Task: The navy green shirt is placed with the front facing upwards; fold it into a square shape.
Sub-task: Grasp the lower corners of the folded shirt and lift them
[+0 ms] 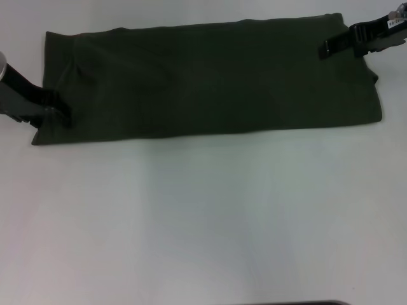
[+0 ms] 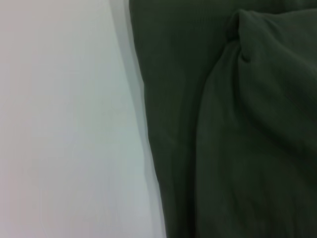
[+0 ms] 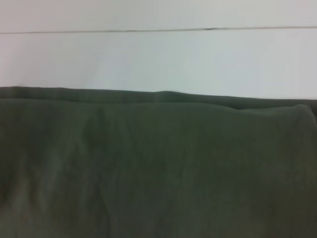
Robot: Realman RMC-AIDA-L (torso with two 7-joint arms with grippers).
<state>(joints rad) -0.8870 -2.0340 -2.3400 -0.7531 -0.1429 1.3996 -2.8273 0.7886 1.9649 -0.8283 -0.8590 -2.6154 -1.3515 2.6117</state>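
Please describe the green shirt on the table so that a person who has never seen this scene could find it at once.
On the white table, look at the far half: the navy green shirt lies there folded into one long dark band running from left to right. The left gripper sits at its left end and the right gripper at its far right corner. It is the only dark cloth, plain, with no lettering showing.

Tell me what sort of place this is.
Probably a lab or test bench for cloth folding: a bare white table, one dark green shirt folded into a long strip, with the left gripper and right gripper at its ends.
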